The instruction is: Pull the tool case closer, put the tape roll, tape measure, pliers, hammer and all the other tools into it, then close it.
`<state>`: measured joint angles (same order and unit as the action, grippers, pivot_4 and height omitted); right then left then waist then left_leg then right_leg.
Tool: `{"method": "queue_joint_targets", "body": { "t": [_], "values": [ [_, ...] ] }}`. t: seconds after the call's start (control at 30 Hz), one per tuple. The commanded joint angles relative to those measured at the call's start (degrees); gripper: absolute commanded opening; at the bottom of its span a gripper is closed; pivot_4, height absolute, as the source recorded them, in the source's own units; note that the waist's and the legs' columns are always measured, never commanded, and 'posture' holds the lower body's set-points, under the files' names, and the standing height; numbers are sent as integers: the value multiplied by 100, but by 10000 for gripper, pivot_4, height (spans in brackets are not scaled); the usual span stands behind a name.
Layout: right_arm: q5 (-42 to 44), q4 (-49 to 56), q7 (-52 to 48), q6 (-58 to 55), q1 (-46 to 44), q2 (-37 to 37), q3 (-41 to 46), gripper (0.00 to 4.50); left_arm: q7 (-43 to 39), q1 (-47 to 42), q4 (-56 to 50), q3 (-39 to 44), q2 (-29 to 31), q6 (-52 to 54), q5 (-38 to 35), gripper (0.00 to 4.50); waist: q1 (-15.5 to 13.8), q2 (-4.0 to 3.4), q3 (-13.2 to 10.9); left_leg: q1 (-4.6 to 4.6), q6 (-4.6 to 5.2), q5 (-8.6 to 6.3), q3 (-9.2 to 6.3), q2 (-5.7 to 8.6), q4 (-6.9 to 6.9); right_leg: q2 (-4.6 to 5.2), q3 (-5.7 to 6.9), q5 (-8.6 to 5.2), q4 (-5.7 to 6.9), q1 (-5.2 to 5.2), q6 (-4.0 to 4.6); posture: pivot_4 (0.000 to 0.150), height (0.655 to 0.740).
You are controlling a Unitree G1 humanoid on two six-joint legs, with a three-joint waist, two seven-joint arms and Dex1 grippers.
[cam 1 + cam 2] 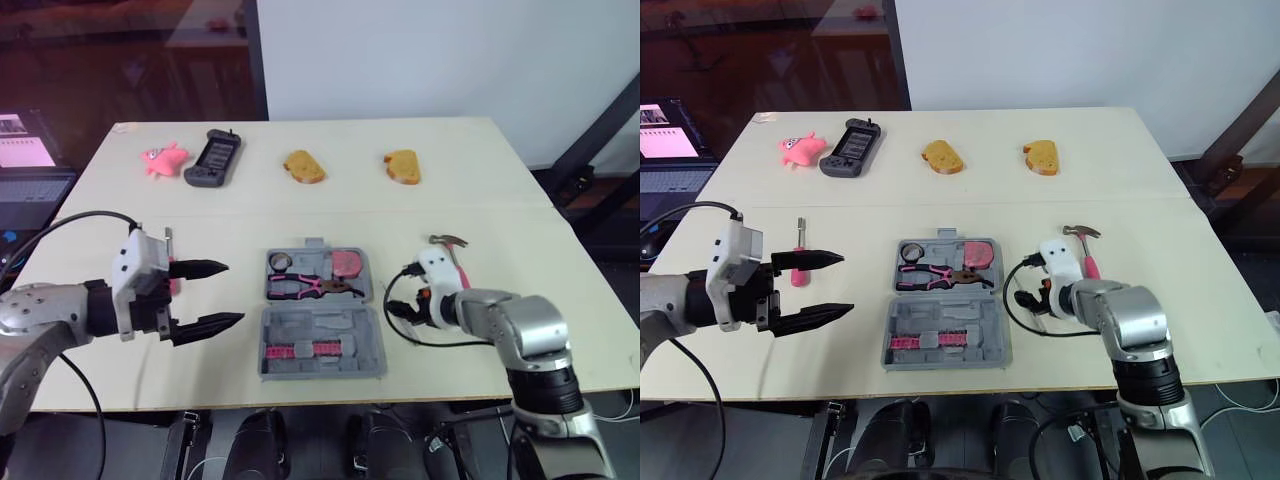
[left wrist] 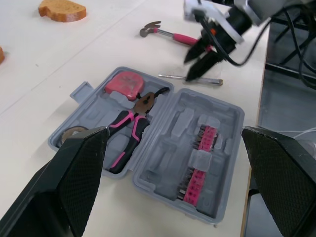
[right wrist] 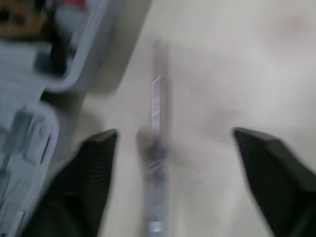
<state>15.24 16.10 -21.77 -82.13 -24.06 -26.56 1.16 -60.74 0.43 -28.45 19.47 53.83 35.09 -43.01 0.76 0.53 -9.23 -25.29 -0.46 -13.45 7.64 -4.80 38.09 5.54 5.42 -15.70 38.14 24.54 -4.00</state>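
At the left, the left gripper [image 1: 232,293] hovers over the table [image 1: 480,195] with its fingers spread and empty, a pink screwdriver [image 1: 798,265] lying just beside it. In the middle the tool case [image 1: 322,372] lies open near the front edge, with the tape roll [image 1: 280,262], pliers [image 1: 315,288] and tape measure [image 1: 348,263] in its far half and a row of pink bits [image 1: 300,350] in its near half. To its right the right gripper [image 3: 174,136], fingers wide apart, points down over a thin screwdriver [image 2: 190,78] on the table. The hammer [image 2: 168,33] lies just beyond. By this showing, about half is done: both screwdrivers and the hammer remain out, and the lid is unclosed. Along the far edge sit a pink toy [image 1: 162,158], a handheld console [image 1: 212,158] and two bread slices [image 1: 304,166], well clear of the work.
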Motion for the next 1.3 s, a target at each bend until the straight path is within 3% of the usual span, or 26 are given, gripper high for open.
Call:
{"method": "queue_joint_targets", "body": {
  "t": [0.03,0.17,0.33,0.47,0.7,0.9,1.1,1.3],
  "values": [
    [220,323,-232,-173,-454,-469,189,44046,3,38,-123,241,74,13,-97,45000,3,-1,0,0,0,0,0,0,-1,0,0,0,0,1,0,1500,7188],
    [593,244,-929,17,-951,-1261,-112,44046,50,56,-115,138,-37,-62,-26,45000,1,-1,-1,-1,1,0,0,0,-3,0,0,0,-2,2,0,1500,7188],
    [246,329,-2366,2023,-1021,-2621,-1384,44046,4,133,-6,131,-147,-323,120,45000,-2,0,-2,-1,1,-1,1,0,-4,0,1,-1,-6,0,0,1500,7188],
    [-746,195,-3563,4465,-958,-3538,-2368,44046,-26,432,-94,266,-227,-474,171,45000,3,-3,-6,-2,3,-2,1,0,-5,2,-2,-1,-6,6,0,1500,7188],
    [-2197,-1304,-5447,8637,-1806,-3313,-3482,44046,160,1179,-508,681,-399,-509,139,45000,38,-4,-12,1,0,0,4,-4,-3,0,-3,-1,-5,8,-1,1500,7188],
    [-3842,-3092,-5137,11695,-2578,-2572,-4249,44046,290,1456,-772,883,-452,-497,90,45000,14,-2,-13,2,-4,2,11,-3,6,0,1,-1,-5,1,0,1500,7188],
    [-4912,-4307,-4643,13199,-3086,-1986,-4679,44046,453,1894,-1119,1148,-585,-451,0,45000,30,-5,-14,2,-47,27,11,-3,3,-1,1,-2,-2,3,0,1500,7188],
    [-5582,-5009,-4224,13823,-3316,-1671,-4834,44046,618,2045,-1252,1280,-613,-412,-75,45000,26,-5,-14,3,-49,29,9,-3,6,0,1,-1,0,0,2,1500,7188]
  ]
}}
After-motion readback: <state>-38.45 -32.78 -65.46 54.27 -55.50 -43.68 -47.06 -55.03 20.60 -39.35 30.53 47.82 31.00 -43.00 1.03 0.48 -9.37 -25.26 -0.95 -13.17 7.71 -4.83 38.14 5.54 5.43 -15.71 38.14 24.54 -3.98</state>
